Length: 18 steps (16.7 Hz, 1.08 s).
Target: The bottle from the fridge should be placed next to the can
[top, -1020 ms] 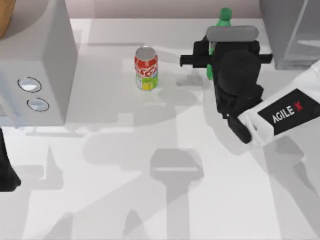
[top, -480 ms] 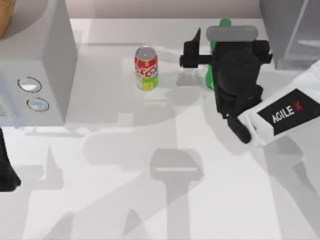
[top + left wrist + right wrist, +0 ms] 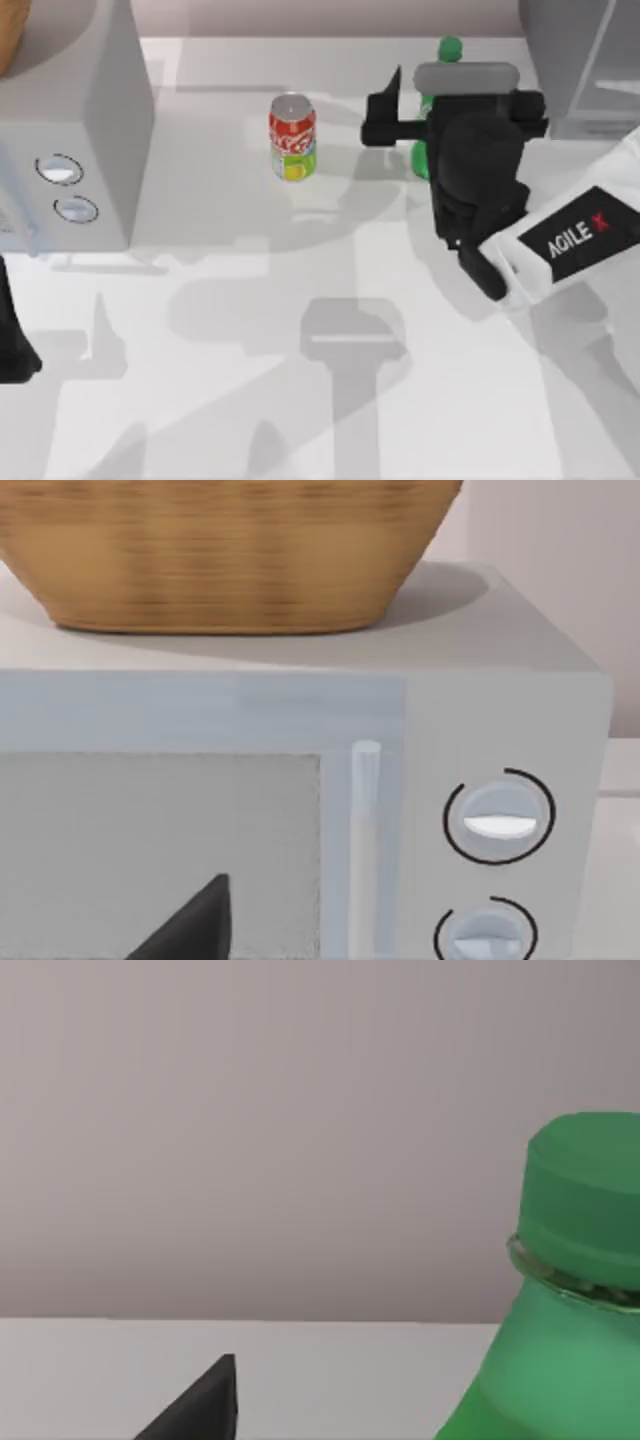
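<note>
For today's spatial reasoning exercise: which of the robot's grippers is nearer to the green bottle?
Right. The right gripper is at the bottle, on the table's far right part. The left arm is parked at the table's left edge, past the can.

Top view overhead; right wrist view close — sharing the bottle [image 3: 449,47] [image 3: 560,1290].

I see the can [image 3: 292,138] near the table's [image 3: 300,380] far edge, the bottle [image 3: 447,52] to its right, the fridge [image 3: 580,60] at the far-right corner.
</note>
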### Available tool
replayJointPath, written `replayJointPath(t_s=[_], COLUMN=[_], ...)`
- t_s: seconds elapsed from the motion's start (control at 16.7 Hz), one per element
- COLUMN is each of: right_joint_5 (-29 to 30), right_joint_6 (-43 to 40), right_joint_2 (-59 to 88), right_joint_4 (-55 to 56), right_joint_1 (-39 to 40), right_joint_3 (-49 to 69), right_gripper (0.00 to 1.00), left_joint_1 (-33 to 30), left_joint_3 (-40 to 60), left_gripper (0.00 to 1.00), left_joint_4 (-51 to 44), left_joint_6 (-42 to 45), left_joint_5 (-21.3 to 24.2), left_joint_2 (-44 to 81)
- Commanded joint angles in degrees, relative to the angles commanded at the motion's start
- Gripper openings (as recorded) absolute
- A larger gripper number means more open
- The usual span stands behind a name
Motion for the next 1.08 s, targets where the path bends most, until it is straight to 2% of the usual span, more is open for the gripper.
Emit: replayJointPath(t_s=[0.36, 0.66, 0.84, 1.08], right_joint_5=[1.2, -0.2, -2.9, -7.0], right_joint_6=[0.1, 0.1, 0.1, 0.0], right_joint_2=[-1.9, -4.4, -12.0, -29.3], right_joint_4=[2.2, 0.0, -5.0, -13.6], right_joint_1=[1.2, 0.8, -0.5, -4.9], right_joint_3=[-3.9, -5.5, -9.9, -17.3], right_gripper=[1.00, 1.00, 1.00, 1.00], left_joint_1=[0.0, 0.0, 0.0, 0.0], left_joint_3=[0.0, 0.0, 0.0, 0.0], left_gripper=[1.00, 1.00, 1.00, 1.00], left_joint_4=[0.0, 0.0, 0.0, 0.0], left_joint_6=[0.0, 0.0, 0.0, 0.0], left_joint_5=[0.0, 0.0, 0.0, 0.0], left_joint_2=[0.0, 0.0, 0.0, 0.0])
